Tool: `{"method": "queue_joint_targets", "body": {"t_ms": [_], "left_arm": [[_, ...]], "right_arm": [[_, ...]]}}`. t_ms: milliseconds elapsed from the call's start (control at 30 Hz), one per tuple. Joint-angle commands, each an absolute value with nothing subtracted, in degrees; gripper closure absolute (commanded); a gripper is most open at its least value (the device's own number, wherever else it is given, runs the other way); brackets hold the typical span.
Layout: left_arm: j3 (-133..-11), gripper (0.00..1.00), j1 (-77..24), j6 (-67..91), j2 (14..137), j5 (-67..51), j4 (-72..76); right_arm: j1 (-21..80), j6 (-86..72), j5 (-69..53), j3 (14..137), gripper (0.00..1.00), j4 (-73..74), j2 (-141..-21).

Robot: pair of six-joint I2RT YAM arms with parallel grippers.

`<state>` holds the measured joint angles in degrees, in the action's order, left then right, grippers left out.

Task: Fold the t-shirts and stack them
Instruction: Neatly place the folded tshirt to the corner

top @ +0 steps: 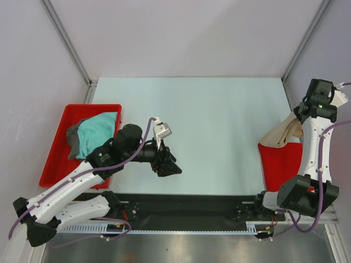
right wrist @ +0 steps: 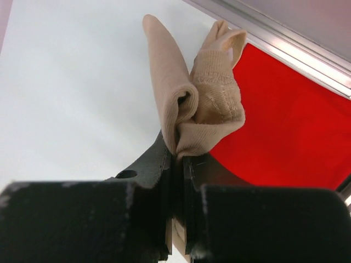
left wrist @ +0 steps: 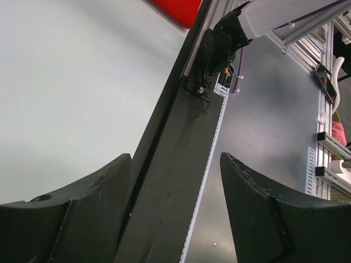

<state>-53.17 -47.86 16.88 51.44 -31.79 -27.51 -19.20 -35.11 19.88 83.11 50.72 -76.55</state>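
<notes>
A black rail (top: 186, 211) edges the pale counter's (top: 219, 115) near side. The left gripper (top: 171, 167) hangs released and empty. On the left, a red tray (top: 55, 159) holds the teal t-shirt (top: 98, 131) and the dark grey t-shirt (top: 72, 139). On the right, the right gripper (right wrist: 176, 161) is clenched on the tan t-shirt (right wrist: 203, 104) above the red mat (top: 279, 164). White walls (top: 186, 38) stand behind.

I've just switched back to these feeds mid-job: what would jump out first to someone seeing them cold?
The right tool is shut on a bunched tan-beige t-shirt, which dangles over the red mat at the far right. On the left, a teal t-shirt and a dark grey t-shirt lie crumpled in the red tray. The left tool hangs open and empty over the table.
</notes>
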Motion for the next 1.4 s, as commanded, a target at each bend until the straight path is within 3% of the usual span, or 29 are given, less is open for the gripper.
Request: {"method": "queue_joint_targets", "body": {"t_ms": [0,500,867,1133,1367], "left_arm": [[-52.6,0.28,-47.5,15.9,51.3,-33.7,-25.0],[-52.3,0.28,-47.5,15.4,51.4,-34.6,-25.4],[-51.7,0.28,-47.5,14.6,51.2,-35.4,-25.7],[-51.3,0.28,-47.5,14.4,51.2,-36.4,-25.6],[-51.8,0.28,-47.5,13.8,51.2,-36.6,-25.6]], "right_arm": [[-20.4,-34.0,18.3,81.1,1.0,49.1,-74.4],[-26.0,-32.3,17.1,70.0,1.0,48.3,-68.3],[-33.8,-30.5,18.1,54.7,1.0,47.9,-59.2],[-35.9,-34.1,25.7,50.4,0.91,50.8,-58.4],[-35.8,-39.7,33.2,53.4,0.86,58.9,-66.1]]}}
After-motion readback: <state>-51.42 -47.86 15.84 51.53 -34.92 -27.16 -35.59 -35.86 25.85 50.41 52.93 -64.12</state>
